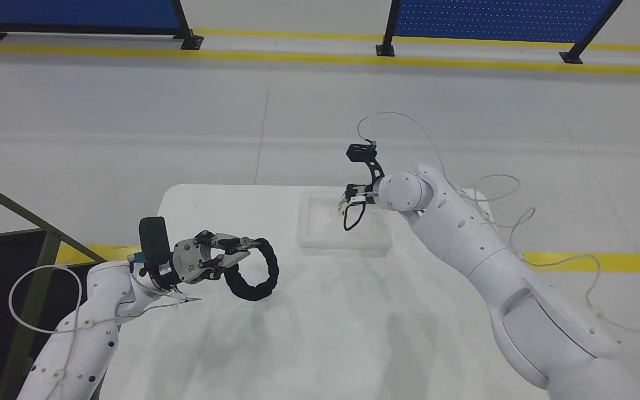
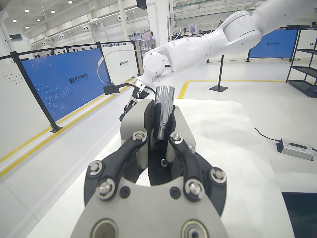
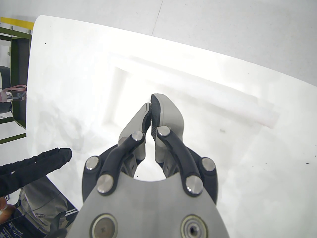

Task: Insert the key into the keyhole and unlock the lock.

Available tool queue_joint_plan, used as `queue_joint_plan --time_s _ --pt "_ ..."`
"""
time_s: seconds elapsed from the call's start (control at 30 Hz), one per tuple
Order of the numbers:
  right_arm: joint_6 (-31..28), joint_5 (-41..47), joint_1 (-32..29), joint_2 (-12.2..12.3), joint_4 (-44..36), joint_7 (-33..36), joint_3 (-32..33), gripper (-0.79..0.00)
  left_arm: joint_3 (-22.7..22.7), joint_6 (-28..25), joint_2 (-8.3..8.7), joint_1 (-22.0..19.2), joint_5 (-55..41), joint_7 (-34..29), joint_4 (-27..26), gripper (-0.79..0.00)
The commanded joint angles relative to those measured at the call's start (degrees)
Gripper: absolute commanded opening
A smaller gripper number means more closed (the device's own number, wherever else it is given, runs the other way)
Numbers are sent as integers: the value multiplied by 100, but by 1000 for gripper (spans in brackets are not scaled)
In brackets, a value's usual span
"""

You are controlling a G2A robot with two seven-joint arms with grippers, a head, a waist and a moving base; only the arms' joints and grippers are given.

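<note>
The shiny chrome cylinder (image 2: 164, 97) has its lower end hidden inside the left claw (image 2: 162, 108). The black fabric-sleeved loop (image 3: 32, 167) is cut off at the frame's lower left edge.

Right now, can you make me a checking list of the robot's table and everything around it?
Surface: white table, white tray at its far side.
Job's things: black cable lock with shiny metal end, held above the table's left part.
Clutter: grey power box on the floor.
Grippers: left gripper shut on the lock's metal end; right gripper shut, over the tray.
Cables: white cable by the right gripper's wrist; black cord to the power box.
Surroundings: blue barriers, yellow floor lines.
</note>
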Motion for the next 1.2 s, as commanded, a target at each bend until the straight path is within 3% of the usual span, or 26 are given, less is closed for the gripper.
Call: queue_joint_plan --time_s 0.0,0.57,1.17 --pt "14 -41 -31 22 -49 8 57 -785 0 0 0 0 0 0 0 -785" --pt "75 -250 -280 53 -87 140 400 -785 0 0 0 0 0 0 0 -785" --pt "96 -352 -201 -273 356 45 356 -785 0 0 0 0 0 0 0 -785"
